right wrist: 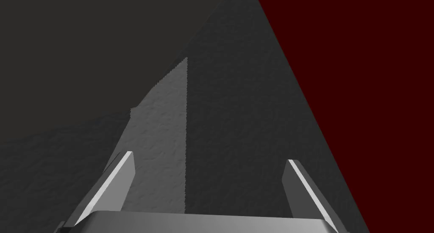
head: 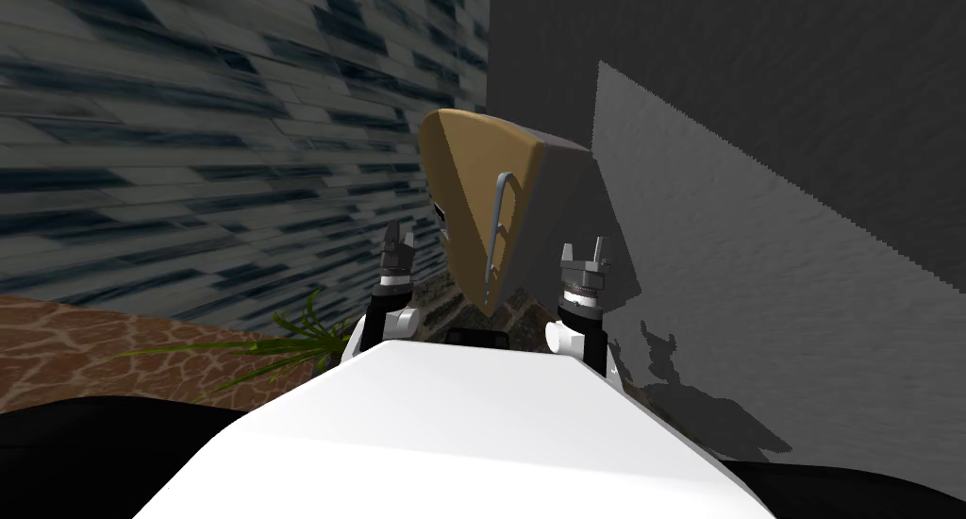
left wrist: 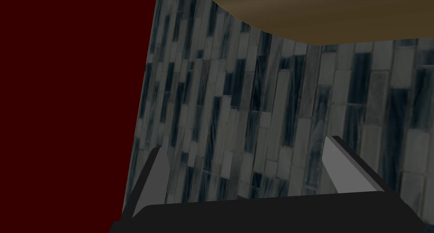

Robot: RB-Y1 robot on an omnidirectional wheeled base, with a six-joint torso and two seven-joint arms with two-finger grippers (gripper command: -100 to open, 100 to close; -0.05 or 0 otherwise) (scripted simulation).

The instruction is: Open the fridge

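Note:
The fridge (head: pixel 472 192) stands right ahead of me, a tall tan-fronted box with a grey side, narrowing downward in the head view. A long pale handle (head: pixel 497 226) runs down its door. My left gripper (head: pixel 397 244) hangs open just left of the door, empty. My right gripper (head: pixel 584 252) is open and empty too, beside the fridge's grey side. In the left wrist view the open left gripper (left wrist: pixel 246 167) faces a tiled wall (left wrist: pixel 275 116) with a tan edge of the fridge (left wrist: pixel 322 14) past the fingers. The open right gripper (right wrist: pixel 207 179) faces a dark grey wall (right wrist: pixel 106 73).
A dark tiled wall (head: pixel 189 145) runs along the left and a plain grey wall (head: pixel 774 240) along the right; the fridge sits in the corner between them. A green plant (head: pixel 283 343) lies low on the left over a brown stone-patterned floor (head: pixel 75 353).

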